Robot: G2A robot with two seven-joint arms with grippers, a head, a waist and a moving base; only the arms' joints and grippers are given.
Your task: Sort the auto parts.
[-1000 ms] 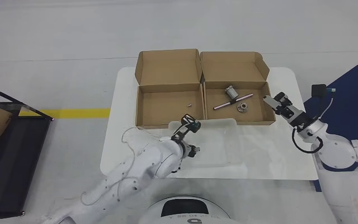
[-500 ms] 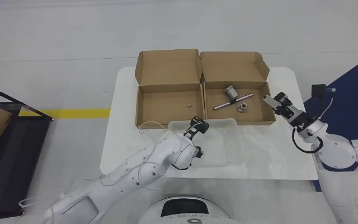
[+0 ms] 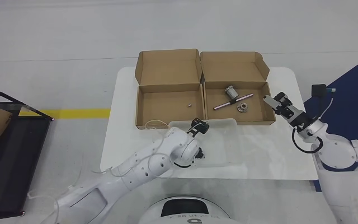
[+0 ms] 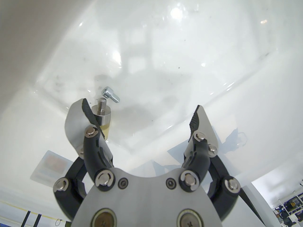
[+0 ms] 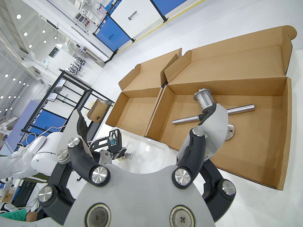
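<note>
My left gripper (image 3: 199, 126) (image 4: 142, 116) hangs open over the near-left corner of a clear plastic tray (image 3: 235, 152) (image 4: 213, 48). In that corner lie a steel stud with a brass end (image 4: 103, 117), right beside one finger (image 4: 88, 115), and a small bolt (image 4: 110, 94). Two open cardboard boxes stand behind the tray. The left box (image 3: 168, 107) (image 5: 135, 112) holds one small screw (image 3: 189, 105). In the right box (image 3: 263, 115) (image 5: 248, 152) lie a steel rod (image 3: 230, 102) (image 5: 239, 109), a spool (image 3: 230, 90) (image 5: 203, 98) and a flange (image 3: 242, 107) (image 5: 230, 129). My right gripper (image 3: 275, 99) (image 5: 148, 119) is open above that box's right edge, holding nothing.
Everything sits on a white table (image 3: 126, 140). A dark rack (image 3: 17, 145) stands on the floor far to the left. The right wrist view also catches the left gripper (image 5: 116, 142) at the tray.
The left arm has swung a little to the right and lower over the tray's corner. The right arm and the boxed parts have stayed put.
</note>
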